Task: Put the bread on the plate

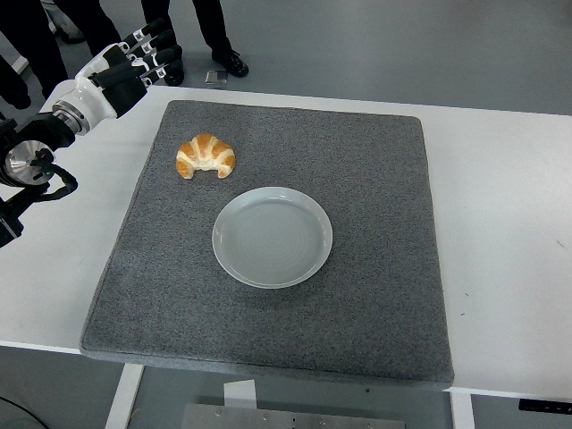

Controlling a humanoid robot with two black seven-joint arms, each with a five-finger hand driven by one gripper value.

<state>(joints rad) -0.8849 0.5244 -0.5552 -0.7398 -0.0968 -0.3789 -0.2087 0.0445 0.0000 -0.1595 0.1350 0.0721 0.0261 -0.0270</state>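
Surface: white table (500, 223), smooth, rectangular, carrying a large square grey mat (375, 295) of coarse felt-like texture with rounded corners. Room: grey floor beyond the far edge; legs and dark shoes of standing persons (214, 36) at the top left.

Left: left hand (121, 71), black fingers (152, 40) with white segments and a white wrist, held above the table's far left corner, fingers extended and loosely spread, holding nothing. Black arm enters from the left edge.

Centre-left: bread (206, 155), a crescent-shaped croissant, golden brown with paler bands, lying on the mat's far left part, apart from the hand.

Centre: plate (272, 236), round, pale grey, glossy, shallow rim, bare, on the mat just beside and nearer than the bread, not touching it.
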